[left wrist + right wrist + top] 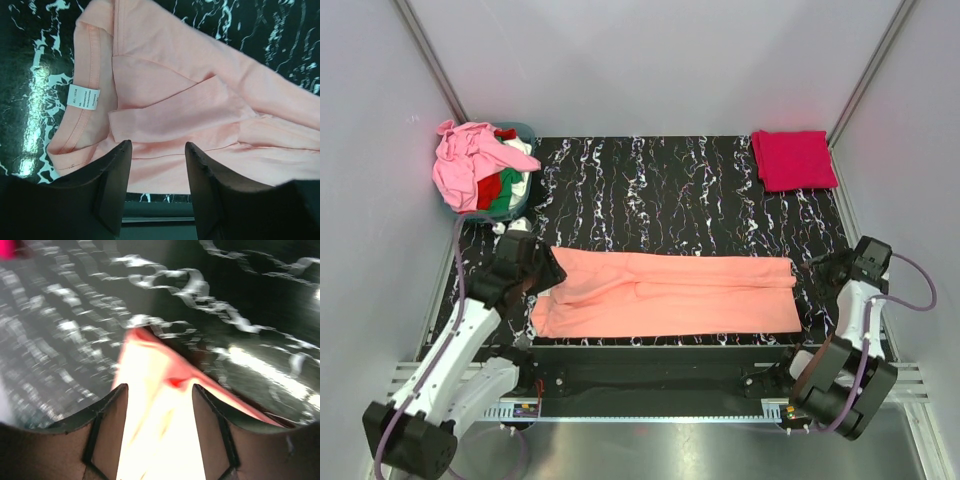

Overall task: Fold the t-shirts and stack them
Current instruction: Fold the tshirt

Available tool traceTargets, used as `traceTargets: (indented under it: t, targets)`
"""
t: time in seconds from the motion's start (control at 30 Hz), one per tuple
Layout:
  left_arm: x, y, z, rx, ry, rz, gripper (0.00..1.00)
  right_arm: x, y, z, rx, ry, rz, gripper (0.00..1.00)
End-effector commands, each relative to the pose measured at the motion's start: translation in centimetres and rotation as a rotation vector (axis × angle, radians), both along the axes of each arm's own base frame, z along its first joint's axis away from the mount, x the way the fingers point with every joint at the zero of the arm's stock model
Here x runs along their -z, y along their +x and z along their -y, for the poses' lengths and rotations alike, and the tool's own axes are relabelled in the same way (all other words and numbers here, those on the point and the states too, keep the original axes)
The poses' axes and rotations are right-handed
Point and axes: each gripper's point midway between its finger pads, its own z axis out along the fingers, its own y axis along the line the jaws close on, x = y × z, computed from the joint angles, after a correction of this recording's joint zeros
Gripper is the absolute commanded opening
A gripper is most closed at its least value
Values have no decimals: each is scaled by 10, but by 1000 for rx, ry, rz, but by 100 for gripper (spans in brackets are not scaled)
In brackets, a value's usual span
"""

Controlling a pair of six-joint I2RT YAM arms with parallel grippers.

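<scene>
overhead, teal tub (pixel 523 129) holds crumpled t-shirts (pixel 470 165).

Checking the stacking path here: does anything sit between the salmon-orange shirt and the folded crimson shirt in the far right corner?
Nothing visible does. Only bare table lies between the salmon-orange shirt and the crimson shirt. The tub of unfolded shirts sits at the far left, off that path.
</scene>
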Motion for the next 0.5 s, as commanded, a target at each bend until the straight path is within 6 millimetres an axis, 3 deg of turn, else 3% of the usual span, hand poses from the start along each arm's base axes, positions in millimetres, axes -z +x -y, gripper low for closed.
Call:
traceTargets:
  t: [0.0,0.13,0.23,0.3,0.47]
  targets:
    - [7,18,12,43,-16,33,51,-33,23,-18,-150,-9,192,60]
    - [17,31,19,70,-4,8,50,-41,36,-36,-268,-39,182,53]
    - [22,36,25,82,-2,-2,50,-36,48,-65,-388,-44,138,52]
    - [29,36,28,89,-6,-12,49,-21,53,-85,-461,-27,79,49]
    - [60,27,25,86,17,-70,47,10,65,-99,-535,44,-13,42]
